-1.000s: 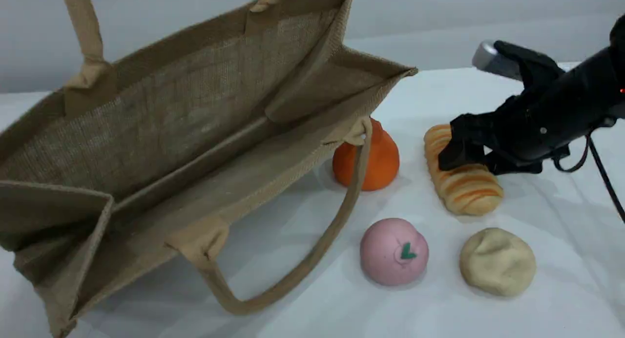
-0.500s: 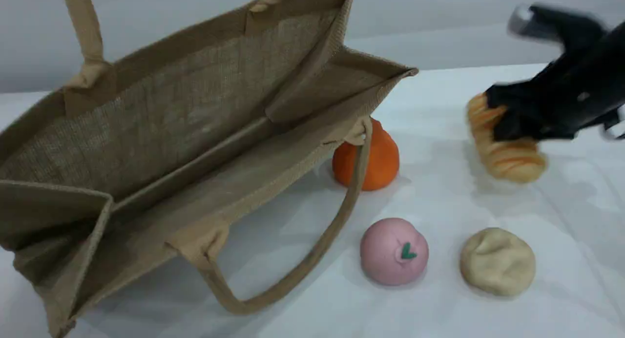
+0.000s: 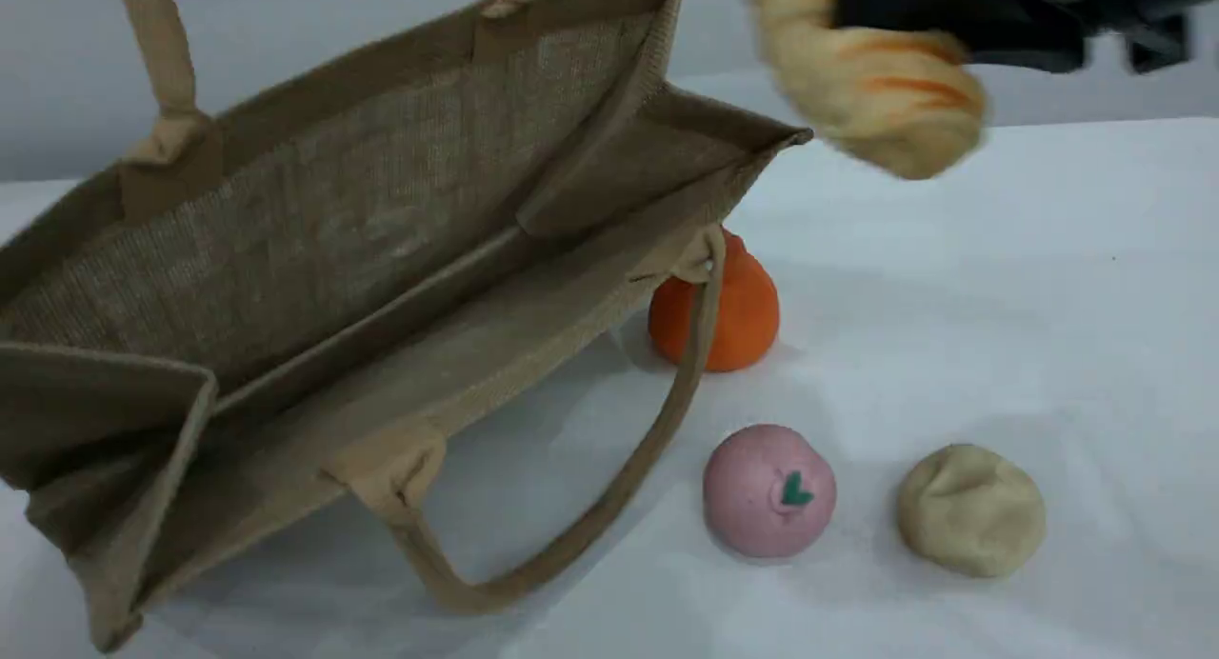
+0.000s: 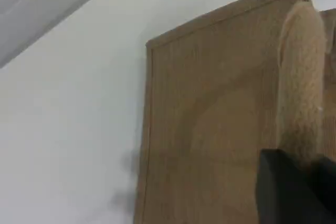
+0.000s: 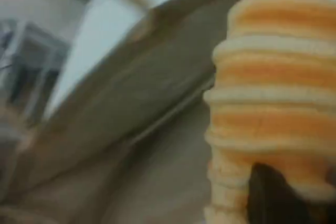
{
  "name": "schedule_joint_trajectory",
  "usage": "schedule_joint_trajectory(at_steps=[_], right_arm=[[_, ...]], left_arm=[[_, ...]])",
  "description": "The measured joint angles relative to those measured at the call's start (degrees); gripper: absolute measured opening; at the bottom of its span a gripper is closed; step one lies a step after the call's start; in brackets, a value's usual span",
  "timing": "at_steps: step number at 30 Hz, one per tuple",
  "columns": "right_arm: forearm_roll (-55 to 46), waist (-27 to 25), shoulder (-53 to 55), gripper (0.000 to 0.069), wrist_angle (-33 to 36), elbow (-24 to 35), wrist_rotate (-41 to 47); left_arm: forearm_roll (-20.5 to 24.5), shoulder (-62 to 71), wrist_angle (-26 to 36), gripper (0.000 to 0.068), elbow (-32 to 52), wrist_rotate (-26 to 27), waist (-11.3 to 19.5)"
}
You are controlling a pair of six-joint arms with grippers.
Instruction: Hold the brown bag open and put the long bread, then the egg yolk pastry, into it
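Your brown bag [image 3: 314,259] lies tipped on the left of the tabletop [image 3: 1000,288], its mouth gaping toward the camera; its left corner is cut off by the frame edge. One beige handle [image 3: 157,59] rises out of the top of the scene view. In the left wrist view your left gripper [image 4: 294,192] shows as a dark tip pressed against a fuzzy handle strap; it is closed, seemingly on that strap, though the contact itself is hidden. The other handle [image 3: 609,488] loops down across the tabletop, crossing an orange pear-shaped item [image 3: 738,311] partly hidden behind it. Next come a pink ball [image 3: 769,490] and the egg yolk pastry [image 3: 969,509], both resting on the tabletop, apart. Your right gripper [image 3: 990,21], blurred and cut off at the top, is clamped on the long bread [image 3: 871,88], held in the air just right of the bag's upper corner. Its long axis slants, free end down and right.
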Motion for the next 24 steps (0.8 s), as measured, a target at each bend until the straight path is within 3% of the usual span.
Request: schedule_joint_trajectory(at_steps=[4, 9, 11, 24], right_arm=[[3.93, 8.73, 0.93, 0.0087, -0.49, 0.0, 0.35], [6.69, 17.58, 3.85, 0.0085, -9.72, -0.23, -0.8], [6.72, 20.06, 5.7, 0.0085, -10.46, -1.35, -0.65], [6.72, 23.77, 19.37, 0.0084, -14.12, -14.48, 7.19]], left_arm=[[0.0, 0.0, -0.27, 0.0091, 0.0, 0.0, 0.0], [0.0, 0.0, -0.35, 0.0091, 0.0, 0.0, 0.0], [0.0, 0.0, -0.35, 0.0091, 0.0, 0.0, 0.0], [-0.33, 0.0, -0.78, 0.0091, 0.0, -0.4, -0.05]])
